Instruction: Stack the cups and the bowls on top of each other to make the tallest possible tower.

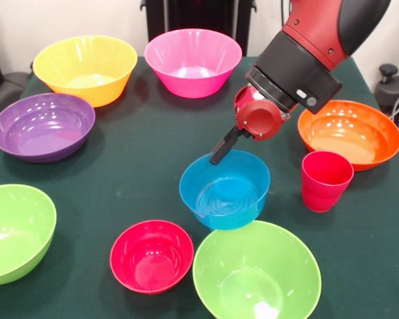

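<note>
My gripper (pixel 216 158) reaches down from the upper right and is shut on the far left rim of the blue bowl (pixel 226 193). That bowl tilts toward the camera, just behind a lime green bowl (pixel 256 276). A small red bowl (pixel 151 256) sits to the left of the green one. The red-pink cup (pixel 326 181) stands upright to the right of the blue bowl. No tower is in view; every piece sits apart.
Large bowls ring the dark green table: yellow-orange (pixel 86 66) and pink (pixel 193 61) at the back, purple (pixel 43 126) at the left, orange (pixel 349 133) at the right, another lime green one (pixel 13 232) at the front left.
</note>
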`<state>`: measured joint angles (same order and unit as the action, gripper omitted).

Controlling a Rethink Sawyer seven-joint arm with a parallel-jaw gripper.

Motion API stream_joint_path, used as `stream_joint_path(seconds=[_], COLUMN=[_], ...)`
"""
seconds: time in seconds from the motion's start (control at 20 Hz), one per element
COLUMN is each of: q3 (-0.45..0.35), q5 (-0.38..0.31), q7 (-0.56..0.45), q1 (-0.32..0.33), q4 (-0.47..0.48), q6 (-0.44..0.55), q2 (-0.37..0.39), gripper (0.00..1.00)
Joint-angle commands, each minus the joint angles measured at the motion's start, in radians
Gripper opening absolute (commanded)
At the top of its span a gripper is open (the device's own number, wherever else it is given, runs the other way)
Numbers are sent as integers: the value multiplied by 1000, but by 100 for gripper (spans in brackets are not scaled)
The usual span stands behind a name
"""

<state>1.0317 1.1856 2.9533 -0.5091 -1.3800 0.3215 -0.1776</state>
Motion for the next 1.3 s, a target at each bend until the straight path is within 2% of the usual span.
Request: stream_joint_path(seconds=[0.05,1.0,1.3], q3=[-134,-129,-146], q5=[-78,-99,-99], q7=[206,207,185], q1=[-18,-28,-32], q4=[20,0,-23], q6=[144,200,188], q2=[2,5,15], gripper=[0,0,0])
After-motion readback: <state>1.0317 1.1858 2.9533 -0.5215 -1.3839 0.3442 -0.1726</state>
